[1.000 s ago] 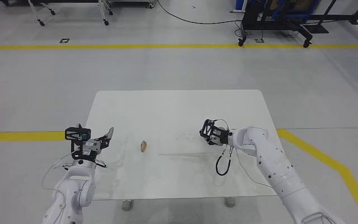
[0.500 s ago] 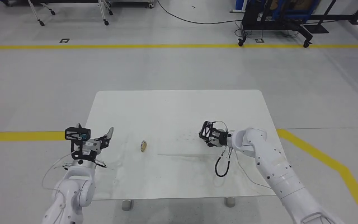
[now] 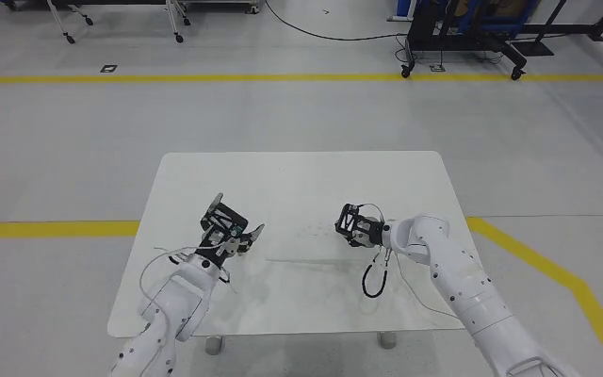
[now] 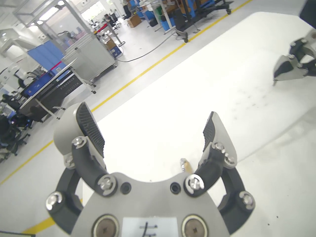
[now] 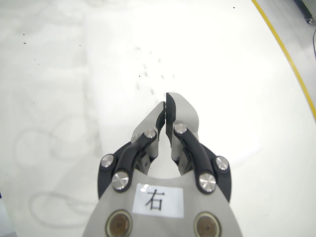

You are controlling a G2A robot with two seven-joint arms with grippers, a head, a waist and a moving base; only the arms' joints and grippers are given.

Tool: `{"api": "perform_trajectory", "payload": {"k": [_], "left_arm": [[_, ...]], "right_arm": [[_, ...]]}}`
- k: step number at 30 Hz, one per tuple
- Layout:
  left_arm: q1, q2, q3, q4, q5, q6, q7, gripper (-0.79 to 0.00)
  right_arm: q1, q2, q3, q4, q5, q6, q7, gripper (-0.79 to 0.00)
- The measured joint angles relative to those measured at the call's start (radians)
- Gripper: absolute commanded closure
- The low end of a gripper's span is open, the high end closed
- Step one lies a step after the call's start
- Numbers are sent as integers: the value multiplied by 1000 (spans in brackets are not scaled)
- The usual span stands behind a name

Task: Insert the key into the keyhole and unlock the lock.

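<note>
Your left gripper [image 4: 148, 112] hangs wide open and empty, left of the tabletop's [image 3: 311, 179] centre. The lock [image 4: 185, 166] lies just below it, beside one finger's base, so this arm is nearer. Your right gripper [image 5: 165, 99] is pinched shut, well apart; whether it holds the key, you cannot tell.

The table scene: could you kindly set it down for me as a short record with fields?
Table: white, with rounded corners.
Lock: small brass-coloured piece lying on the Table.
Left hand: open, fingers spread wide, poised just above the Lock.
Right hand: shut, fingertips pressed together, low over the Table near its middle; what it grips, if anything, cannot be told.
Task state: Lock not yet picked up.
</note>
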Motion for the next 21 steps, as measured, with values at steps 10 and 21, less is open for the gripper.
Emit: {"api": "perform_trajectory", "payload": {"k": [10, 21], "left_arm": [[-195, -71, 334, 286, 184, 194, -47, -785], [-261, -119, 445, 430, 303, 338, -85, -785]], "right_arm": [[0, 0, 0, 0, 0, 0, 0, 0], [0, 0, 0, 0, 0, 0, 0, 0]]}}
